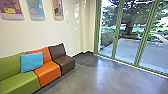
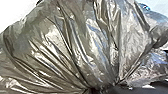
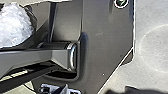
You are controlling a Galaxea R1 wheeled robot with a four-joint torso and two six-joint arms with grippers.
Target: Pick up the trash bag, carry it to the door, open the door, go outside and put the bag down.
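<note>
Left wrist view: the shiny dark trash bag point(image 2: 82, 45) is bulging close up, its folds running together into a tight gather. There the left gripper point(image 2: 100, 90) is, as far as the dim patch allows, clenching its fingers on the plastic. Whether the right gripper is opening or closing, one cannot tell. In the right wrist view, a pale crumpled mass point(image 3: 15, 26) is lying over dark robot parts. Ahead in the head view, a green seat point(image 1: 22, 83), an orange seat point(image 1: 50, 71) bearing part of a blue cushion point(image 1: 32, 62), and a brown seat point(image 1: 62, 60) are lining the wall point(image 1: 72, 32) under posters point(image 1: 36, 10). Beyond the grey floor point(image 1: 105, 80), green-framed glass panels point(image 1: 117, 32) are facing a paved yard point(image 1: 127, 48) and a tree point(image 1: 129, 25).
</note>
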